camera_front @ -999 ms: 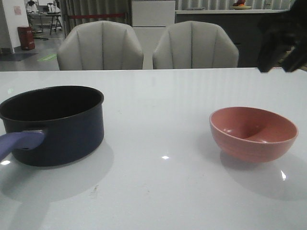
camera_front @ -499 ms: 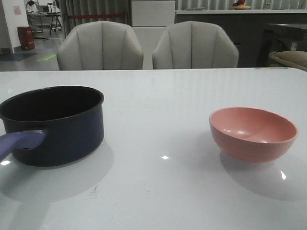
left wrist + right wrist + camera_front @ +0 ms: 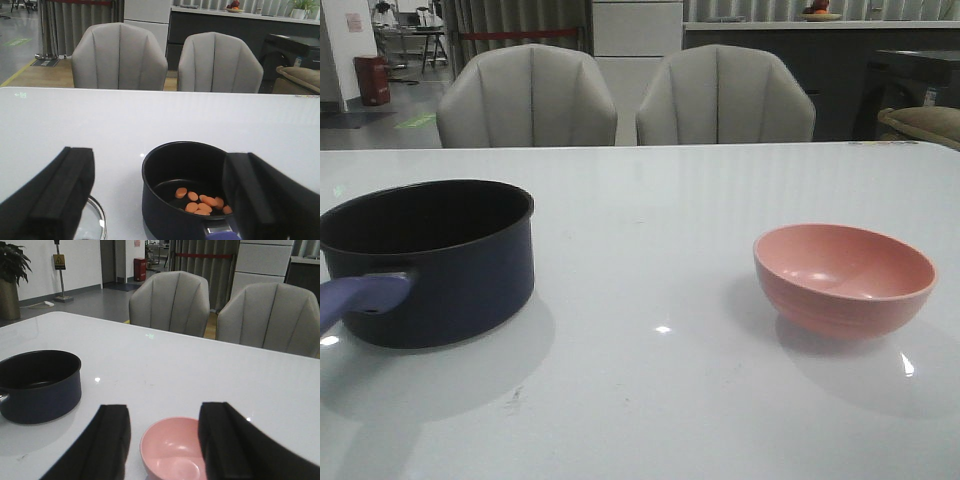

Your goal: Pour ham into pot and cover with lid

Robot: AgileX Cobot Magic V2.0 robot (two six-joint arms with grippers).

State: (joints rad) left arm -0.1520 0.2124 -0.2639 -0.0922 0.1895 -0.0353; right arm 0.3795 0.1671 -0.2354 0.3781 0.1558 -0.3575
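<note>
The ham (image 3: 201, 201) sits in the pot (image 3: 186, 190), so with your left gripper (image 3: 160, 200) spread wide, pinch the breakable, slippery glass lid (image 3: 92, 225) beside it by its knob.

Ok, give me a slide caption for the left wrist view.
Open left end effector above the pot holding ham slices, with the lid on the table beside it.
</note>
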